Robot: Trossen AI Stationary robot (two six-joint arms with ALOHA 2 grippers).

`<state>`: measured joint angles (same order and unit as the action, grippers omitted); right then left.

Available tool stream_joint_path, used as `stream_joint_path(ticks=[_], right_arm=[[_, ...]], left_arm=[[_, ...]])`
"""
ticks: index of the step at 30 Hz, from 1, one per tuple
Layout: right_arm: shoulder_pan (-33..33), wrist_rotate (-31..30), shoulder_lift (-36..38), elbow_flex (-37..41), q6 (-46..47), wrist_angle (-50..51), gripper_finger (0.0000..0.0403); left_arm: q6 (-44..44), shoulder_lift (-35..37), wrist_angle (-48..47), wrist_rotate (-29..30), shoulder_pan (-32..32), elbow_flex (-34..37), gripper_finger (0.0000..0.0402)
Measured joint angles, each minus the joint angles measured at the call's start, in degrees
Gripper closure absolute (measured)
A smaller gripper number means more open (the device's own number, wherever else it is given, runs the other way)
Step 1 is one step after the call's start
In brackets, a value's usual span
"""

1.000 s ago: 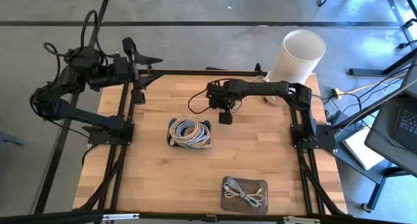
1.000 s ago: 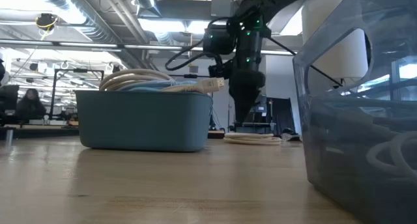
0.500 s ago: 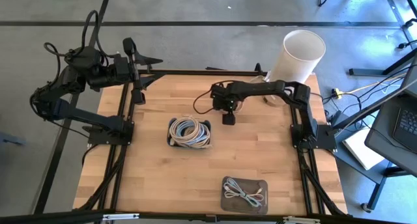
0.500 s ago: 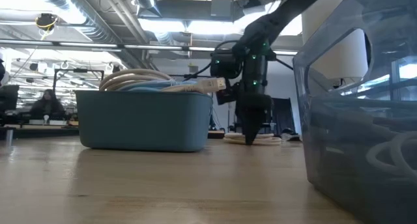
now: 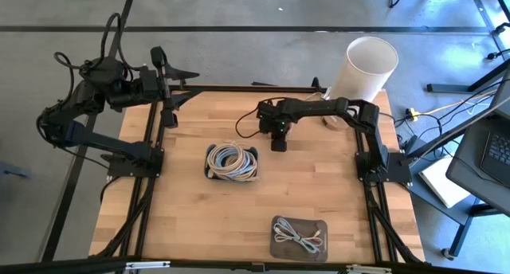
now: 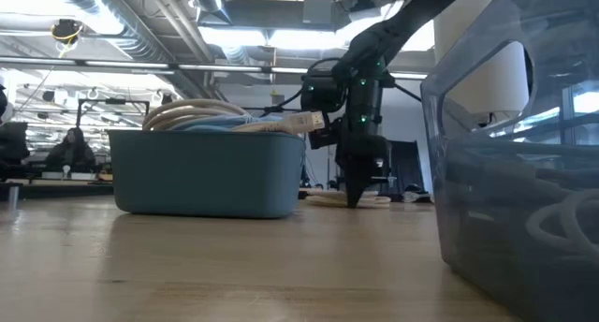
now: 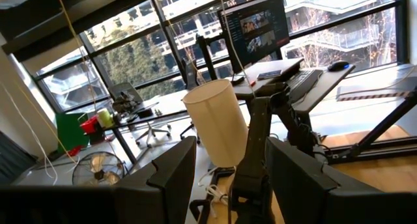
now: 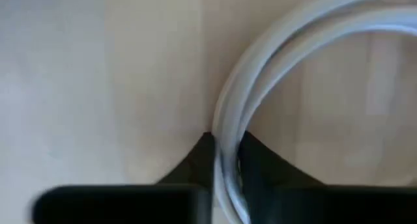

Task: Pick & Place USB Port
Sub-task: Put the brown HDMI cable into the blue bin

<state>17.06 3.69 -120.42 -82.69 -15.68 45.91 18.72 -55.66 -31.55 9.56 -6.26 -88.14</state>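
A coil of white cable (image 8: 293, 68) lies flat on the wooden table (image 5: 319, 194) at its far middle, and shows low behind the fingers in the low view (image 6: 323, 199). My right gripper (image 5: 278, 144) points straight down with its tips at the table (image 6: 356, 200), shut on the coil's strands. My left gripper (image 7: 225, 185) hangs high over the table's far left corner (image 5: 163, 67), pointing level, open and holding nothing. My right gripper pinches a few strands of the white coil's rim (image 8: 225, 136) between its two fingers (image 8: 260, 162). The fingers come from above, pointing down, and stand across the strands. The coil still rests on the table around them.
A blue bin (image 5: 231, 161) heaped with coiled cables stands left of centre (image 6: 206, 172). A clear tray (image 5: 299, 238) with a cable inside sits near the front edge and fills the low view's right side (image 6: 505, 172). A white cylinder (image 5: 365, 67) stands beyond the far right corner.
My right gripper has sunk from above the coil down to the table, moving slightly toward the right edge. In the low view its fingertips have drawn together at the coil. The coil stays on the table.
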Motion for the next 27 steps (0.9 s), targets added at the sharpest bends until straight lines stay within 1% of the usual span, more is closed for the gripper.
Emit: stream_joint_path(ticks=[1,4,9,12,15,18,21,24,27], right_arm=[[-0.02,0.25,0.04,-0.10,-0.20,-0.01,0.0366],[-0.23,0.10,0.75,-0.15,0.44,0.17,0.0383],[-0.58,-2.48,3.60,0.28,2.96,2.80,0.0387],[-0.80,-5.47,7.61,0.18,4.63,5.96,0.0387],[-1.81,-8.44,11.73,0.15,5.91,8.02,0.0387],[-3.14,-8.82,16.88,0.07,8.27,8.72,0.0387],[-4.94,-9.97,21.66,0.06,11.23,8.98,0.0387],[-7.28,-14.07,27.06,0.03,14.55,9.36,0.0387],[-9.94,-16.31,32.89,0.02,18.03,8.68,0.0387]], left_arm=[[-0.10,0.00,0.00,0.02,0.00,0.00,0.0223],[-0.12,0.00,-0.37,0.12,0.00,0.00,0.0223],[-2.07,0.02,-1.77,1.51,0.00,0.00,0.0223],[-4.44,0.00,-2.47,1.50,0.00,0.00,0.0223],[-4.50,0.00,-3.05,1.82,0.00,0.00,0.0223],[-4.55,0.00,-3.05,2.83,0.00,0.00,0.0223],[-4.65,-0.10,-3.03,3.02,0.00,0.00,0.0223],[-5.81,-0.22,-3.21,3.00,0.00,0.01,0.0225],[-7.11,-0.58,-4.51,3.02,0.00,0.02,0.0229]])
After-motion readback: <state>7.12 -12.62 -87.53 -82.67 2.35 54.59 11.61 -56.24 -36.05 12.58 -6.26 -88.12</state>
